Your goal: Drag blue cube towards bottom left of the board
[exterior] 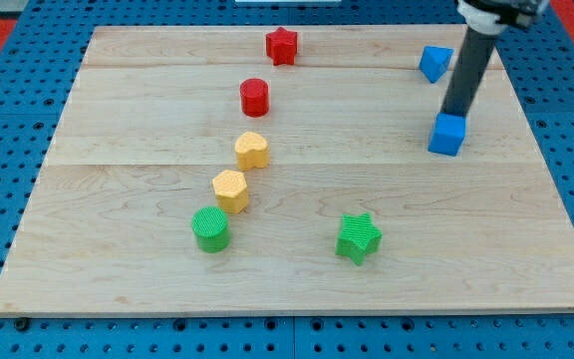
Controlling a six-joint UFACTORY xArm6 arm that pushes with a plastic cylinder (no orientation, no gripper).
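The blue cube (447,135) sits on the wooden board (297,269) at the view's right, in the upper half. My dark rod comes down from the view's top right, and my tip (454,116) touches the cube's upper edge, just behind it. A second blue block (434,63), of unclear shape, lies near the view's top right, just left of the rod.
A red star (282,45) and a red cylinder (255,97) lie at the top centre. A yellow heart (251,150), a yellow hexagon (230,189) and a green cylinder (210,229) run down to the left of centre. A green star (359,237) lies lower centre-right.
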